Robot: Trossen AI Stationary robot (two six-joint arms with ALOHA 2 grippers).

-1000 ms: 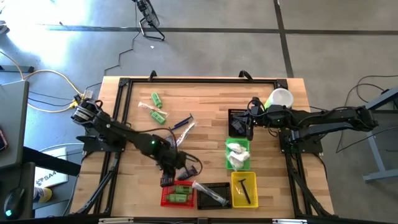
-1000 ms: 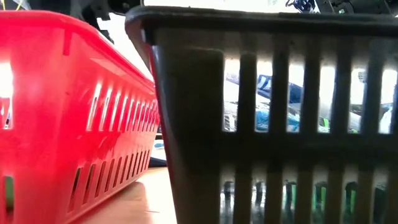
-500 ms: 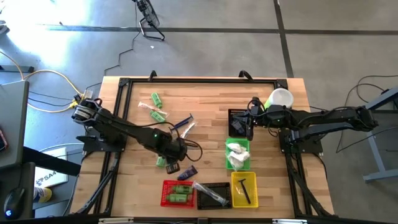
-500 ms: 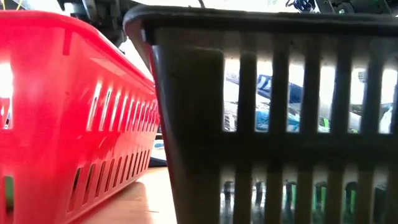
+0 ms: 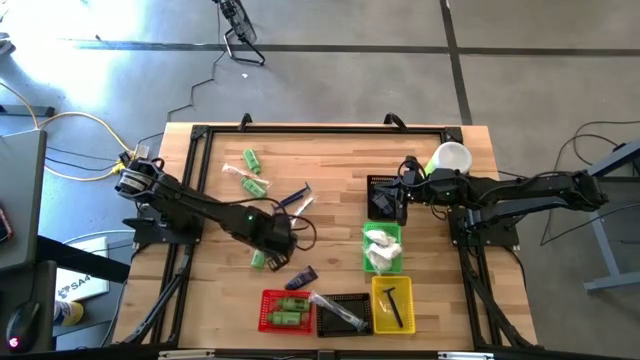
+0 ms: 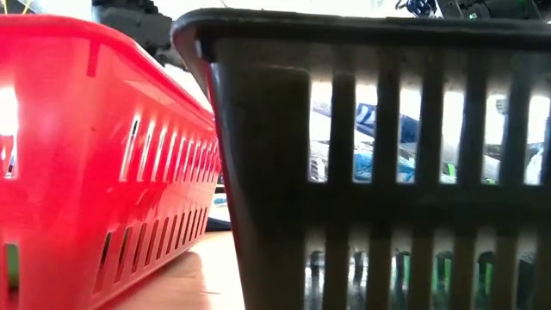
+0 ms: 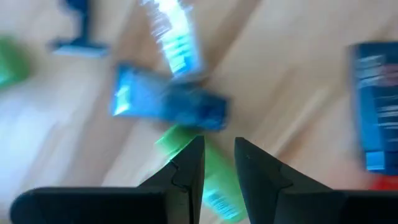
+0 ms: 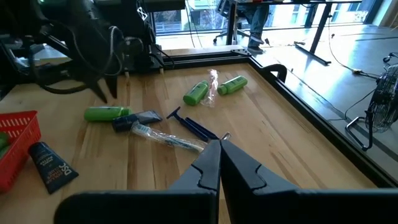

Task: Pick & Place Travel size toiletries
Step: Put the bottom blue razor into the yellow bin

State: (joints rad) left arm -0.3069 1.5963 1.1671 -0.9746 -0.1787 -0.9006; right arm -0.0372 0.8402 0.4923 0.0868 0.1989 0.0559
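Note:
Toiletries lie loose on the wooden table: a green bottle point(image 5: 258, 260), a navy tube point(image 5: 303, 275) beside the red basket point(image 5: 285, 311), and farther off two green bottles point(image 5: 251, 160), a wrapped toothbrush point(image 5: 300, 210) and a blue razor point(image 5: 293, 198). My left gripper point(image 5: 275, 245) points down over the near green bottle point(image 7: 211, 180). Its fingers stand a narrow gap apart with nothing between them, and a second navy tube point(image 7: 168, 106) lies just beyond. My right gripper point(image 8: 219, 152) waits shut, held above the table near the far black basket point(image 5: 382, 197).
Along the near edge stand the red basket with green bottles, a black basket point(image 5: 345, 312) with a wrapped toothbrush and a yellow basket point(image 5: 392, 303) with a black razor. A green basket point(image 5: 382, 248) holds white packets. A white cup point(image 5: 450, 158) stands far right. Two baskets point(image 6: 370, 155) fill the low view.
My left gripper has moved from beside the red basket toward the table's far edge and has turned at the wrist. It now stands over the loose green bottle. The navy tube beside the red basket, covered by the gripper before, lies in plain view on the table.

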